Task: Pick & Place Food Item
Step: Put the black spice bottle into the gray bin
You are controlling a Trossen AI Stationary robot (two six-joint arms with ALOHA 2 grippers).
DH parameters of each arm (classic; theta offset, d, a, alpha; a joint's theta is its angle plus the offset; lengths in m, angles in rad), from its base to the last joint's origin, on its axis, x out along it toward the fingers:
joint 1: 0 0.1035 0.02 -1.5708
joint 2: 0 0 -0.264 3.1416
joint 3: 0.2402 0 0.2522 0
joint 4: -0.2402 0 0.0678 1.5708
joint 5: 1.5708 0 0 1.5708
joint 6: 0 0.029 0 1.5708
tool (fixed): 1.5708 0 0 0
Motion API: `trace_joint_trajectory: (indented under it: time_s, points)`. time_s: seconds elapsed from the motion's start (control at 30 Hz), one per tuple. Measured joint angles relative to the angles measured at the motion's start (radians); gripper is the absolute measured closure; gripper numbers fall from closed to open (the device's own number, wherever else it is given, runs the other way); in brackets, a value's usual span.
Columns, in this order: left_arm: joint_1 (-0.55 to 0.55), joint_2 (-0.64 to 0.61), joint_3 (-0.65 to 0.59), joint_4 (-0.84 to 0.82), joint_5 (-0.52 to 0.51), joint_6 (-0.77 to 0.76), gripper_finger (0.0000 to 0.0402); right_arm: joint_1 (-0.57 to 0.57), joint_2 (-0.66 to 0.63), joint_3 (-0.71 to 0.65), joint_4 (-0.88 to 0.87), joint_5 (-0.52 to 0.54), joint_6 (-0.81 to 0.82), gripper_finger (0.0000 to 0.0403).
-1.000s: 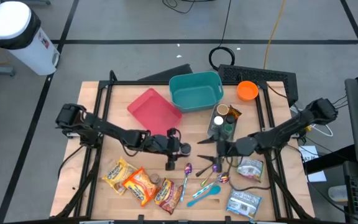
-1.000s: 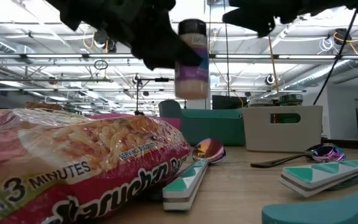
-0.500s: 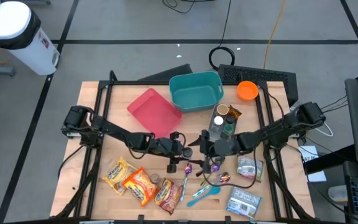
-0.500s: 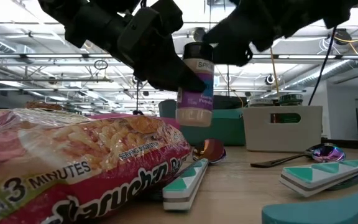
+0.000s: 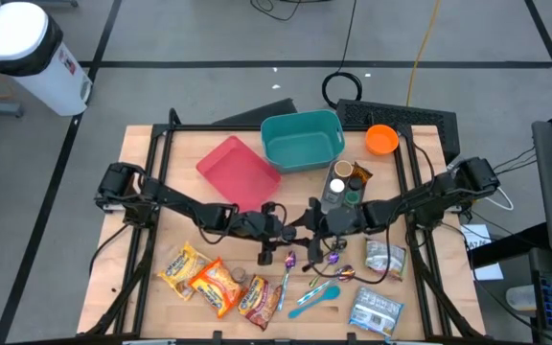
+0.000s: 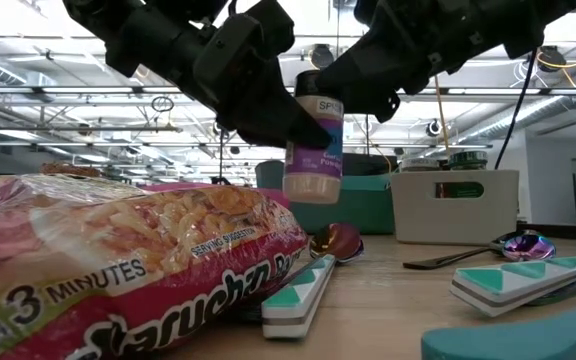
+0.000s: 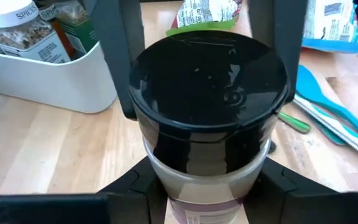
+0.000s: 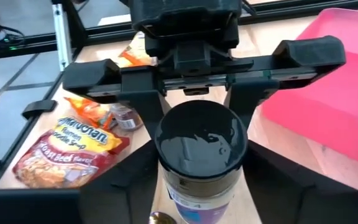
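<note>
A spice jar (image 6: 313, 145) with a black lid and a purple label hangs upright above the middle of the table. My left gripper (image 5: 281, 231) comes at it from the table's left and is shut on its body. From the right, my right gripper (image 5: 314, 226) has closed on the jar's top. In the left wrist view the black lid (image 7: 210, 74) fills the middle. The right wrist view shows the lid (image 8: 202, 148) with my left gripper behind it. My left gripper pinches the jar's body (image 7: 207, 177) below the lid between its two fingers, coming slanting down from the table's left. The jar stands upright, lifted clear of the table. My right gripper has one finger (image 7: 129, 68) on each side of the lid end (image 8: 202, 148), coming slanting down from the table's right.
Ramen packets (image 5: 217, 283) lie near the front left, spoons (image 5: 319, 278) under the jar, pouches (image 5: 383, 259) front right. A white caddy of spice jars (image 5: 343, 187), a teal bin (image 5: 302, 141), a pink tray (image 5: 238, 170) and an orange bowl (image 5: 381, 140) stand farther back.
My right gripper has moved toward the table's left and down to the jar, rolling as it came, and its fingers now flank the lid. My left gripper has sunk a little with the jar, which stays upright.
</note>
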Motion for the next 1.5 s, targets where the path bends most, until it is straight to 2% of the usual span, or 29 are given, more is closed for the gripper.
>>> trace_joint_trajectory:
  time_s: [0.07, 0.33, 0.47, 0.6, 0.83, 1.1, 1.2, 1.5]
  points:
    - [-0.001, -0.001, 0.0, -0.001, -0.002, -0.006, 0.0233, 0.0, 0.0, -0.002, 0.015, -0.026, -0.013, 0.022]
    - [-0.001, -0.014, 0.0, -0.005, 0.011, -0.021, 0.013, -0.006, -0.006, 0.0, 0.022, -0.054, -0.027, 0.022]
    - [0.0, -0.084, 0.0, -0.042, 0.013, -0.022, 0.0089, -0.006, -0.086, 0.001, -0.055, -0.055, -0.019, 0.022]
    - [0.0, -0.17, 0.0, -0.086, 0.013, -0.031, 0.0063, 0.003, -0.206, 0.001, -0.212, -0.047, 0.017, 0.022]
    - [-0.003, -0.272, 0.0, -0.085, 0.013, -0.077, 0.0042, 0.1, -0.386, -0.06, -0.347, 0.191, 0.035, 0.022]
    - [-0.002, -0.275, 0.0, -0.048, 0.01, -0.074, 0.005, 0.196, -0.551, -0.113, -0.544, 0.548, 0.119, 0.022]
    - [-0.001, -0.273, 0.0, -0.054, 0.006, -0.075, 0.0049, 0.184, -0.574, -0.144, -0.562, 0.582, 0.144, 0.022]
    - [-0.001, -0.273, 0.0, -0.052, 0.005, -0.075, 0.0039, 0.097, -0.59, -0.186, -0.598, 0.577, 0.177, 0.022]
